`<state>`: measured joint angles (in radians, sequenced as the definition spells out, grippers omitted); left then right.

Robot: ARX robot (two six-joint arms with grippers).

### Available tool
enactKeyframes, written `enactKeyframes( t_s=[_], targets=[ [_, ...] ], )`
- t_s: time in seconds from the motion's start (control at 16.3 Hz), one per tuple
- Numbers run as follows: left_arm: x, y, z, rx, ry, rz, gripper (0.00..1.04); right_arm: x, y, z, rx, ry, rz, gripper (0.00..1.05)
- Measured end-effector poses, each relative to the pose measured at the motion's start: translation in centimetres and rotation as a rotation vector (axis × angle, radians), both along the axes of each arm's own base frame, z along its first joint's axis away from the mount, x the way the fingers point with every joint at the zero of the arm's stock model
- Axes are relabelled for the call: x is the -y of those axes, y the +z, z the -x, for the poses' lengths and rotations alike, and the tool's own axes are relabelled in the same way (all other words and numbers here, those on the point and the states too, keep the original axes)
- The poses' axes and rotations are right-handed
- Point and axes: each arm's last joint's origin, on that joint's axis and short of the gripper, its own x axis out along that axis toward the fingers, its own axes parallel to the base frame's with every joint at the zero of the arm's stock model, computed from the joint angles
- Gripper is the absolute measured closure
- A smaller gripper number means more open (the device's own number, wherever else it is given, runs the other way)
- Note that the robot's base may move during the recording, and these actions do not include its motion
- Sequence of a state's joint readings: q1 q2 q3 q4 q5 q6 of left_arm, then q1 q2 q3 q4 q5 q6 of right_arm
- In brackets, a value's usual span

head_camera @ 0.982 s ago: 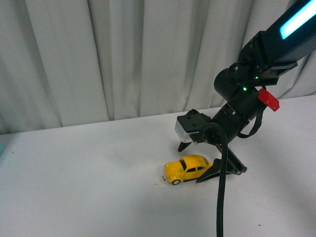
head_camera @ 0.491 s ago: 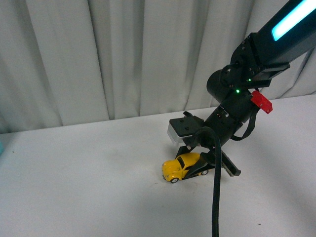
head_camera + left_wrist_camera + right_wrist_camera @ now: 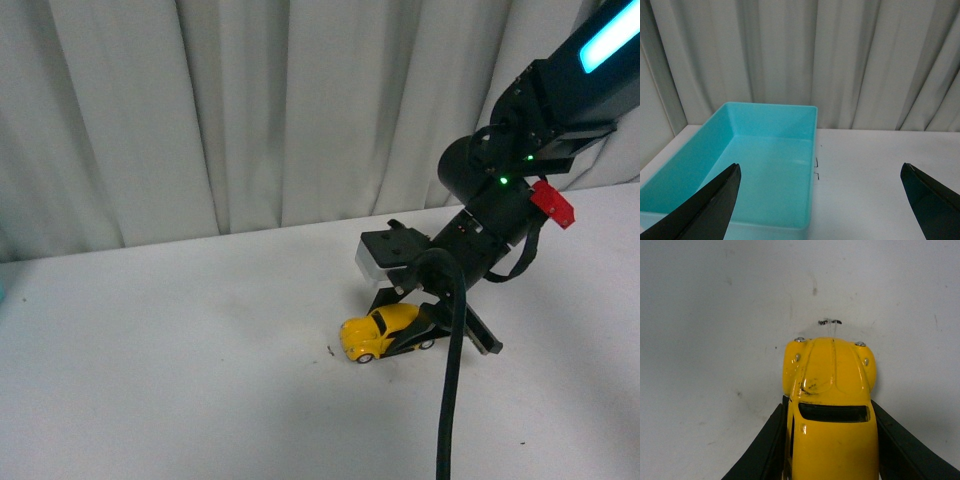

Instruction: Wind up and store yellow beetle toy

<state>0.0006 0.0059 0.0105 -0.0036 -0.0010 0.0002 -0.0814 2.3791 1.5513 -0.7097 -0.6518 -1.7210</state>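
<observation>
Shiny yellow beetle toy car [image 3: 378, 334] is sitting on the white table [image 3: 150, 380], nose pointing straight away from the right gripper [image 3: 402, 338], whose black fingers [image 3: 765, 445] are squeezing its sides, while the left gripper [image 3: 820, 169] is hanging wide open, facing a turquoise plastic bin [image 3: 770, 106].

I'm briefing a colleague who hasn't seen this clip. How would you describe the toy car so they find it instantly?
On the white table before the pale curtain, find the right gripper, black, angled down. Between its fingers sits the yellow beetle toy. It is the only glossy yellow thing there: small, rounded, with dark windows.
</observation>
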Motion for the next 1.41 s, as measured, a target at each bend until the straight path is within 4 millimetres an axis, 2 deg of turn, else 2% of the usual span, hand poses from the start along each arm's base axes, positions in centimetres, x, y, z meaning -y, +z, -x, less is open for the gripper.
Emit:
enactKeyframes(
  t_s=[0.18, 0.55, 0.68, 0.86, 0.98, 1.04, 1.35, 1.41],
  targets=[
    [0.0, 0.0, 0.0, 0.000, -0.001, 0.000, 0.07, 1.8, -0.3, 1.0, -0.008, -0.043, -0.010, 0.62],
    [0.0, 0.0, 0.0, 0.000, 0.000, 0.000, 0.07, 6.8, -1.1, 4.1, -0.058, -0.173, -0.047, 0.62],
    [0.0, 0.0, 0.0, 0.000, 0.000, 0.000, 0.07, 9.0, -1.2, 6.1, -0.083, -0.238, -0.055, 0.62],
    [0.0, 0.0, 0.0, 0.000, 0.000, 0.000, 0.07, 10.4, -1.4, 8.0, -0.105, -0.286, -0.064, 0.62],
    [0.0, 0.0, 0.0, 0.000, -0.001, 0.000, 0.07, 10.9, -1.4, 8.5, -0.107, -0.302, -0.066, 0.62],
    [0.0, 0.0, 0.0, 0.000, 0.000, 0.000, 0.07, 11.0, -1.3, 8.4, -0.096, -0.303, -0.063, 0.57],
    [0.0, 0.0, 0.0, 0.000, 0.000, 0.000, 0.07, 10.8, -1.6, 8.8, -0.121, -0.301, -0.045, 0.05],
    [0.0, 0.0, 0.0, 0.000, 0.000, 0.000, 0.07, 10.8, -1.7, 8.8, -0.114, -0.301, -0.044, 0.07]
  ],
)
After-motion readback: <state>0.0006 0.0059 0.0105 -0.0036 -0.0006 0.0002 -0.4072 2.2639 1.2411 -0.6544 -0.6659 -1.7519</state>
